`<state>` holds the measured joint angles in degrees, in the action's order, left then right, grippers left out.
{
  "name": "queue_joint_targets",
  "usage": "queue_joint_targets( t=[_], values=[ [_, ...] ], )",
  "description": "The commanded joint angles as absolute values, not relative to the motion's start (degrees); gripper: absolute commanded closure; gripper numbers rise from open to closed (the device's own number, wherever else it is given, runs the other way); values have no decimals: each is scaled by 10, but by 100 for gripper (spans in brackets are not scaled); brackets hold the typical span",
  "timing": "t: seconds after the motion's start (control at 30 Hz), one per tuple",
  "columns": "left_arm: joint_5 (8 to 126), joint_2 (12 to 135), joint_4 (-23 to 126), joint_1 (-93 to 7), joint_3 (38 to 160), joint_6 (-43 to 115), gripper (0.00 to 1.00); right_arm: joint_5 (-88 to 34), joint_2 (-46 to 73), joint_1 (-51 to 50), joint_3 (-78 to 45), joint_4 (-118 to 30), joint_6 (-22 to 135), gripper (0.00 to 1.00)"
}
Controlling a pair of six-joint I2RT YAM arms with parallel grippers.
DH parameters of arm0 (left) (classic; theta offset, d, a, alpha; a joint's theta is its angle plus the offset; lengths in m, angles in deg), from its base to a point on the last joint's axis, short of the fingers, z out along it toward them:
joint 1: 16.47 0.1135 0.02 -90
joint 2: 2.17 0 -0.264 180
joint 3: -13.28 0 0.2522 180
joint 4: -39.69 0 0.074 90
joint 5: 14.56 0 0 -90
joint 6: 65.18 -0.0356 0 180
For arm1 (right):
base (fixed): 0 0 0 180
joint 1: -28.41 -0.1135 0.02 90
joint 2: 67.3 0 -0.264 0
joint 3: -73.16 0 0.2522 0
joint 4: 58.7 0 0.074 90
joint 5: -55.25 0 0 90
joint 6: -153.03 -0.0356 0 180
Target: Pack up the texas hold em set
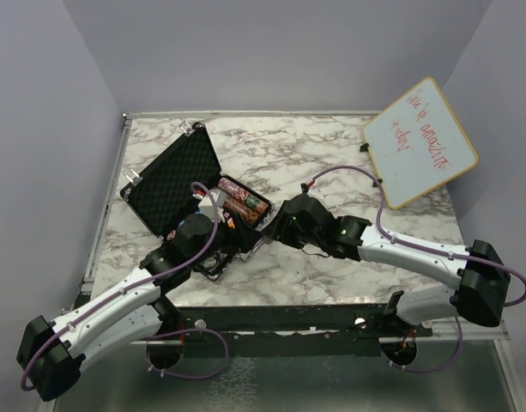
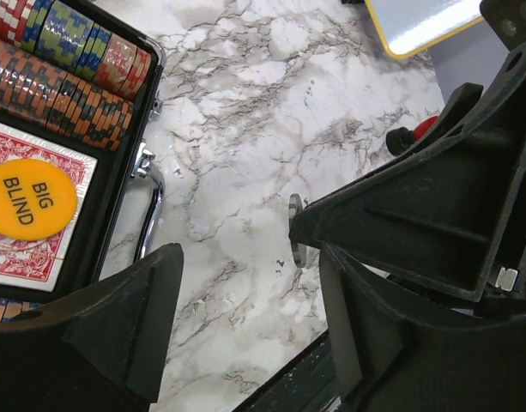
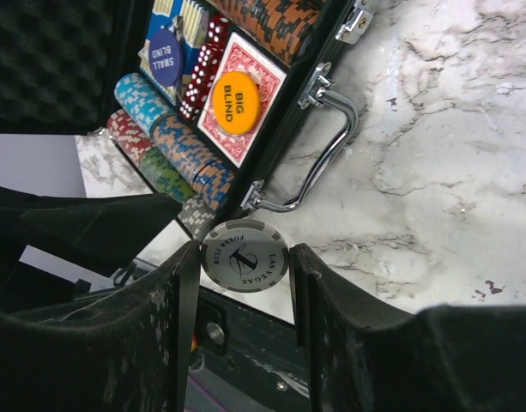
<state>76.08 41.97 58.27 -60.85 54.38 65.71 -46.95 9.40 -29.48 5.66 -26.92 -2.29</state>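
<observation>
The black case (image 1: 172, 184) lies open at the left, foam lid up, with striped chip stacks (image 1: 243, 204) in its tray. The right wrist view shows chip stacks (image 3: 185, 154), red dice (image 3: 202, 73), a red card deck with the orange BIG BLIND button (image 3: 236, 103) on it, and a blue SMALL BLIND button (image 3: 165, 58). My right gripper (image 3: 245, 268) is shut on a grey-white poker chip (image 3: 244, 256), held in the air off the case's front corner, near the silver handle (image 3: 331, 146). My left gripper (image 2: 250, 283) is open and empty beside the case (image 2: 125, 184), facing that chip (image 2: 295, 230) edge-on.
A wood-framed whiteboard (image 1: 420, 142) leans at the back right. A small black and red cable plug sits on my right arm. The table's front edge (image 2: 288, 386) lies well away from both grippers. Bare marble (image 1: 331, 154) stretches right of the case.
</observation>
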Motion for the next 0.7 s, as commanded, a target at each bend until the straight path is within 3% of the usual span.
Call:
queue_joint_targets(
  t=[0.0,0.1,0.33,0.67],
  values=[
    [746,420,541,-612,537,672,34,-447,96,-293,38,-288,-51,53],
    [745,426,546,-611,541,673,41,-438,97,-290,39,-300,-60,53],
    [741,424,544,-612,542,679,47,-434,102,-281,34,-313,-68,53],
    [744,410,527,-611,524,699,46,-407,107,-277,43,-347,-77,53]
  ],
)
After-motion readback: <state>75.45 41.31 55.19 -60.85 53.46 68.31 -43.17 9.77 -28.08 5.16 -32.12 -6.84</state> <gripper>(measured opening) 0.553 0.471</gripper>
